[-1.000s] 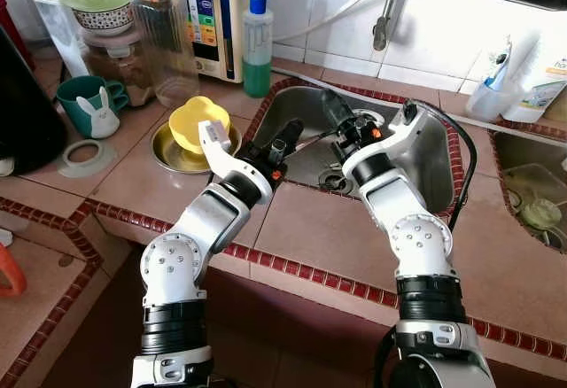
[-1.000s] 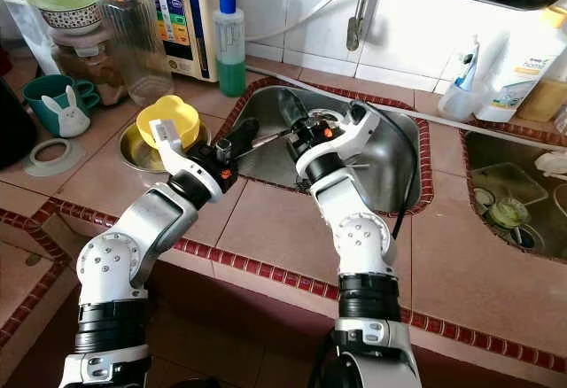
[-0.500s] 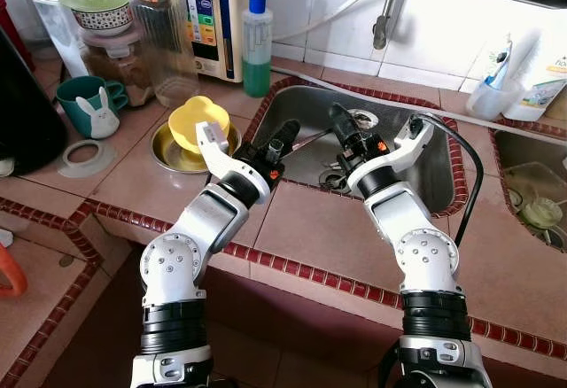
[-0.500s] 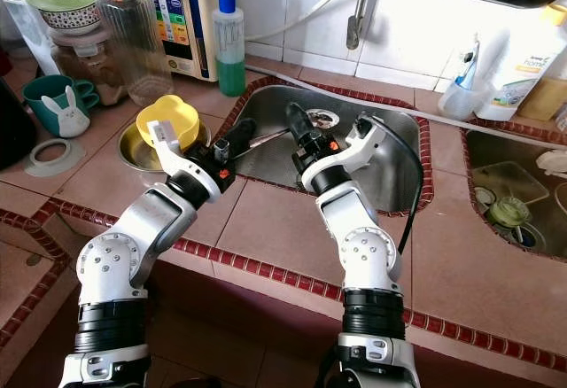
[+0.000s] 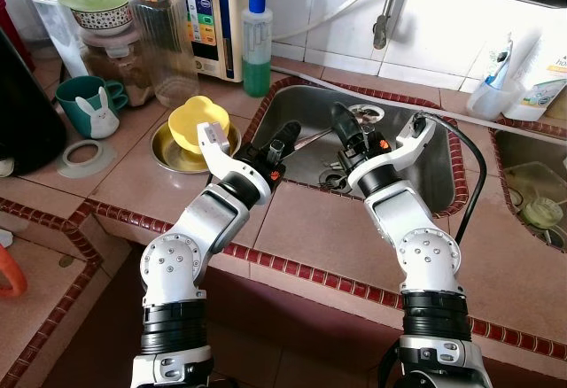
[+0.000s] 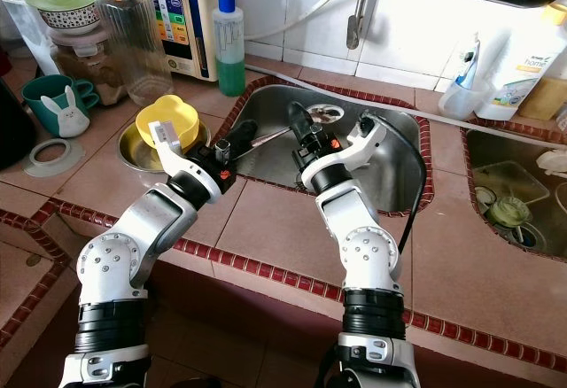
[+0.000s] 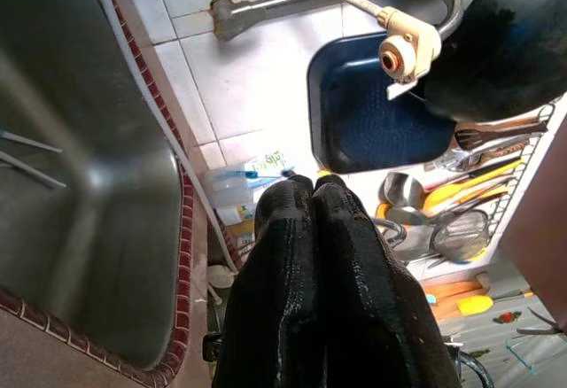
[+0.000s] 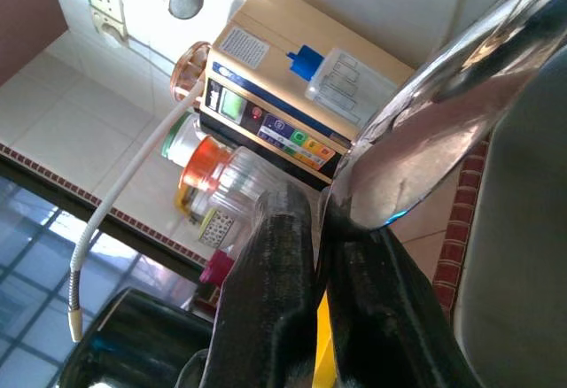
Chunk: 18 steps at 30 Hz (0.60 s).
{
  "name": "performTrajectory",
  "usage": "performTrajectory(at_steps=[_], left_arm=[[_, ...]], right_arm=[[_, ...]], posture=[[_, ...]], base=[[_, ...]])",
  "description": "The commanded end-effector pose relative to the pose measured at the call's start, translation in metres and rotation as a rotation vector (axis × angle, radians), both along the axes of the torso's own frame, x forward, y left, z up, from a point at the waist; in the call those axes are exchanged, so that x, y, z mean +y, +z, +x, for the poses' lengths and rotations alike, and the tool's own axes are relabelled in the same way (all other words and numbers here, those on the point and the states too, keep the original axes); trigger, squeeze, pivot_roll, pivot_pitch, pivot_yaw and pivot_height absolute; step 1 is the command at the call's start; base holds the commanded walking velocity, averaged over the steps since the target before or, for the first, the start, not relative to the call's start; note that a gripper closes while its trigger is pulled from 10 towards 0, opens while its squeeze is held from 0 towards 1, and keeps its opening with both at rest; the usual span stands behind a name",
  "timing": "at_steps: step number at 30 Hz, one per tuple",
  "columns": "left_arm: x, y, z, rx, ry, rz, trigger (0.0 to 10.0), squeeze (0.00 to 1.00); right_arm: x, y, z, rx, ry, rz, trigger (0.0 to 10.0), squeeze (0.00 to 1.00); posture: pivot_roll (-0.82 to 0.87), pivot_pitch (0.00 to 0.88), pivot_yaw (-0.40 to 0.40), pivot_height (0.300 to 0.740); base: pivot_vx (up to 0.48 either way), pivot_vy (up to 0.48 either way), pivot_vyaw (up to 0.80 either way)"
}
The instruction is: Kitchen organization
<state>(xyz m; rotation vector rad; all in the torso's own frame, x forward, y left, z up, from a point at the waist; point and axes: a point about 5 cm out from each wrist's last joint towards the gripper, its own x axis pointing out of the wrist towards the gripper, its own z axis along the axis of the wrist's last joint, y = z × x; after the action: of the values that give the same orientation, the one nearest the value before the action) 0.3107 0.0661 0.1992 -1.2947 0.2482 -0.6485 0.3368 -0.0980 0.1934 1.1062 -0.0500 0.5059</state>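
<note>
Here, right claw (image 5: 341, 120) grips a spoon (image 8: 425, 162) above the sink (image 5: 438, 171) — left claw (image 5: 285, 133) closed.

A green-filled bottle with a blue cap (image 5: 258, 44) is set on the tiled counter behind the sink corner. A teal mug (image 5: 82, 100) with a white rabbit figure (image 5: 104, 118) is seen further left, a pale ring (image 5: 86, 152) laid flat before it. A dark pan (image 7: 509, 47) is hung by the wall.
</note>
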Motion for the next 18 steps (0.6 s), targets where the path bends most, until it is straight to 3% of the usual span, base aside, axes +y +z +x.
performTrajectory(at_steps=[1, 2, 7, 9, 10, 11, 12, 13, 18], left_arm=[[-0.014, 0.006, -0.005, -0.054, -0.068, 0.039, 6.2, 0.00], [-0.015, 0.006, -0.006, -0.059, -0.076, 0.055, 10.0, 0.00], [-0.022, -0.001, -0.012, -0.084, -0.114, 0.139, 10.0, 0.00], [-0.021, -0.007, -0.011, -0.107, -0.075, 0.248, 10.0, 0.00], [-0.020, -0.008, -0.008, -0.126, -0.038, 0.311, 10.0, 0.11], [-0.020, -0.008, -0.008, -0.130, -0.035, 0.317, 10.0, 0.30], [-0.020, -0.008, -0.008, -0.130, -0.035, 0.317, 10.0, 0.30], [-0.020, -0.009, -0.006, -0.164, -0.022, 0.369, 10.0, 1.00], [-0.021, -0.010, -0.007, -0.247, -0.002, 0.492, 10.0, 1.00]], right_arm=[[0.008, 0.004, 0.000, -0.002, 0.000, -0.003, 0.0, 0.00], [0.008, 0.005, 0.000, -0.001, 0.001, -0.004, 0.0, 0.00], [0.005, 0.007, 0.000, -0.010, -0.011, -0.017, 0.0, 0.00], [0.002, 0.005, 0.000, -0.007, -0.020, -0.021, 0.0, 0.00], [0.002, 0.005, -0.001, -0.005, -0.020, -0.026, 0.0, 0.00], [0.002, 0.004, -0.001, -0.005, -0.019, -0.028, 0.0, 0.00], [0.002, 0.004, -0.001, -0.005, -0.019, -0.028, 0.0, 0.00], [0.002, 0.004, -0.001, -0.005, -0.020, -0.034, 0.0, 0.00], [0.002, 0.005, 0.001, -0.012, -0.029, -0.051, 0.0, 0.00]], posture=[[0.13, 0.067, -0.005, 0.740], [0.13, 0.067, -0.006, 0.740], [0.13, 0.068, -0.006, 0.740], [0.13, 0.069, -0.005, 0.740], [0.13, 0.069, -0.004, 0.740], [0.13, 0.068, -0.005, 0.740], [0.13, 0.068, -0.005, 0.740], [0.13, 0.068, -0.004, 0.740], [0.13, 0.067, -0.003, 0.740]], base=[[0.000, 0.000, 0.00], [0.000, 0.000, 0.00], [0.000, 0.000, 0.00], [0.000, 0.000, 0.00], [0.000, 0.000, 0.00], [0.000, 0.000, 0.00], [0.000, 0.000, 0.00], [0.000, 0.000, 0.00], [0.000, 0.000, 0.00]])
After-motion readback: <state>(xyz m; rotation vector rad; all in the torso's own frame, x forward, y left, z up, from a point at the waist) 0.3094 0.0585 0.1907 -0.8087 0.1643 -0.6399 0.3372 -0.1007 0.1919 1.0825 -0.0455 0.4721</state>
